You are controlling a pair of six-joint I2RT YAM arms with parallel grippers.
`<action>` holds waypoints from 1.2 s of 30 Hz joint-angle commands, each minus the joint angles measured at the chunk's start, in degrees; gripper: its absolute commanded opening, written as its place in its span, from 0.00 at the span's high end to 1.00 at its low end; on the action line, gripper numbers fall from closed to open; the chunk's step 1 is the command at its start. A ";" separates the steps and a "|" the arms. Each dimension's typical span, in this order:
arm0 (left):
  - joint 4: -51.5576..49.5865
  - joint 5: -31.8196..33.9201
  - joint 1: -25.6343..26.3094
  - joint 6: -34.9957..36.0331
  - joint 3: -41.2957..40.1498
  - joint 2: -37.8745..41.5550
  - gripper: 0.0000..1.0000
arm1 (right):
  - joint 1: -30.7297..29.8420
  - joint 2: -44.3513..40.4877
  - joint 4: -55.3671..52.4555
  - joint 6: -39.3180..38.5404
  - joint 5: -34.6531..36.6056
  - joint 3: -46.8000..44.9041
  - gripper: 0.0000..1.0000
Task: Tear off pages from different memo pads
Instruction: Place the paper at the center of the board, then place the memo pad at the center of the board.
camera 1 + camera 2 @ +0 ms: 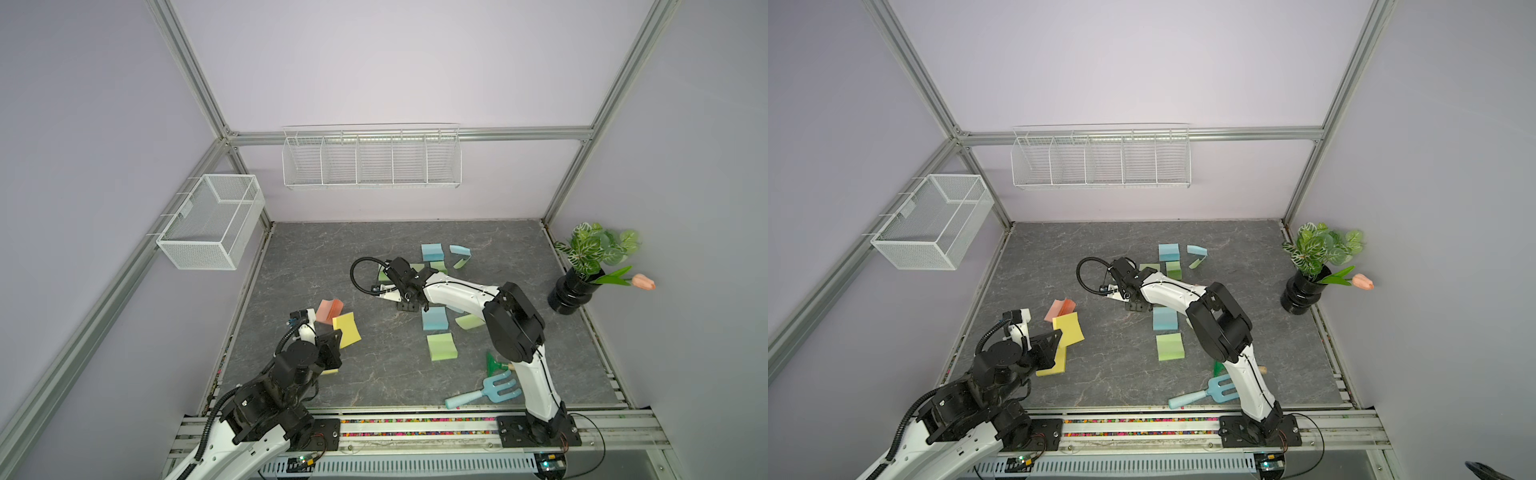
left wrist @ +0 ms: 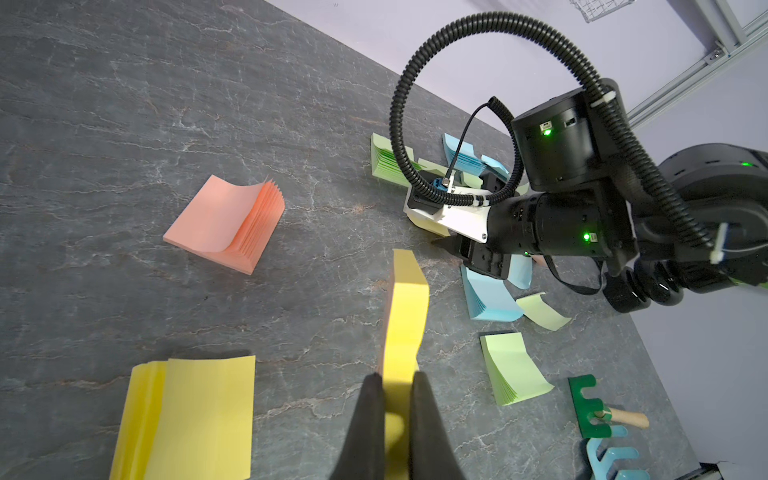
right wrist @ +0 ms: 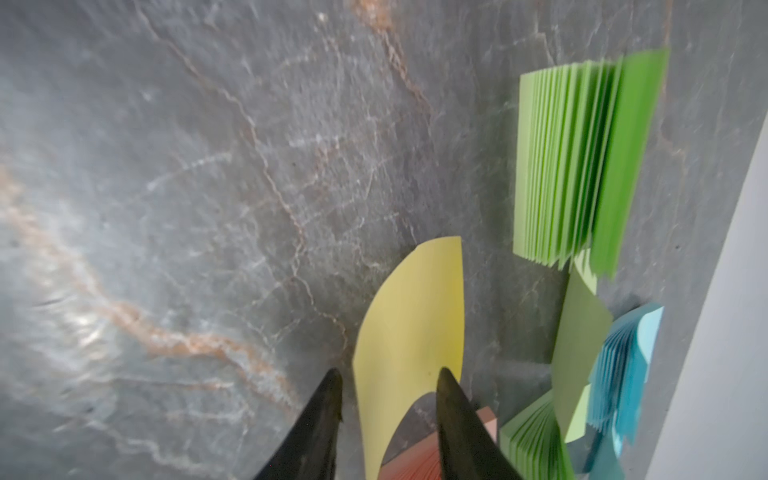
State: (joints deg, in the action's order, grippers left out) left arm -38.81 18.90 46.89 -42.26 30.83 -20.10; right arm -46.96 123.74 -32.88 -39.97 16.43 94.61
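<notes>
**Left fingers pinch a yellow page; right fingers stand spread at a pale one**

Your left fingers [image 2: 370, 428] are pressed together on a yellow page [image 2: 405, 307] and hold it up off the worktop [image 1: 332, 257] at the near left. The yellow pad [image 1: 1052, 365] lies flat just nearer than the page, partly hidden by the left arm. In the left wrist view, page and pad appear apart. Just beyond the page sits a salmon pad [image 1: 330, 309] with its top sheets curled up.

Your right fingers [image 3: 316, 424] stand spread near the middle of the worktop, with their tips low over the surface. A pale yellow-green page [image 3: 411, 332] curls between them; you cannot tell whether either tip touches it. A fanned green pad [image 3: 582, 158] lies just beyond the page.

At the far side you see a far blue pad [image 1: 432, 251]. To its right is a loose, curled blue page. Nearer, under the right forearm, lies a middle blue pad [image 1: 434, 318], with a near green pad [image 1: 441, 347] just in front of it. A loose green page [image 1: 467, 321] lies to the right of the middle blue pad.

A blue toy fork [image 1: 486, 392] and a green toy rake [image 1: 496, 365] lie at the near right beside the right arm. A black vase [image 1: 567, 295] holding a plant stands at the right edge.
</notes>
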 commanded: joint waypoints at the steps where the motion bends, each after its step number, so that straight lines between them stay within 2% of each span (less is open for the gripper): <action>1: 3.63 -0.07 -0.09 2.05 2.51 -2.18 1.00 | 0.37 -5.59 -2.76 7.40 -5.86 -0.39 0.45; 6: 8.90 -3.09 -1.26 4.42 3.86 -8.93 1.00 | 1.26 -24.54 9.10 20.03 -10.01 -13.78 0.26; 8: 11.67 -7.32 -4.93 4.92 4.23 -12.89 1.00 | 1.44 -33.71 15.76 25.50 -8.35 -21.32 0.19; 11: 19.73 -22.00 -14.46 5.30 3.03 -19.13 1.00 | 1.75 -45.83 24.03 32.02 -5.69 -32.19 0.08; 14: 30.13 -35.25 -23.58 2.39 1.39 -26.80 1.00 | 1.82 -55.74 29.08 34.95 -9.77 -40.90 0.00; 16: 35.48 -40.87 -27.48 1.73 1.05 -31.81 1.00 | 1.80 -60.50 29.75 36.11 -13.50 -44.71 0.02; 18: 36.71 -43.62 -30.15 1.74 2.32 -37.09 1.00 | 1.86 -64.17 29.83 37.66 -15.59 -48.17 0.11; 20: 37.48 -46.50 -31.90 2.00 3.88 -42.40 1.00 | 1.81 -67.53 30.36 38.89 -16.70 -51.07 0.11; 26: 36.11 -49.74 -32.07 6.77 10.29 -56.24 1.00 | 1.83 -74.07 33.43 39.96 -16.58 -57.71 0.11; 32: 36.99 -49.79 -32.00 8.42 15.80 -66.14 1.00 | 1.81 -77.64 39.75 41.27 -14.16 -62.88 0.11; 36: 36.14 -53.11 -32.04 9.37 20.84 -73.21 1.00 | 1.84 -78.35 42.36 41.23 -14.89 -64.82 0.11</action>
State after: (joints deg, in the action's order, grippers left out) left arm -3.49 -30.92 15.05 -35.03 47.99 -90.04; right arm -45.12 46.24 4.67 -0.08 1.65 31.14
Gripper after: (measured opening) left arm 0.088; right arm 0.889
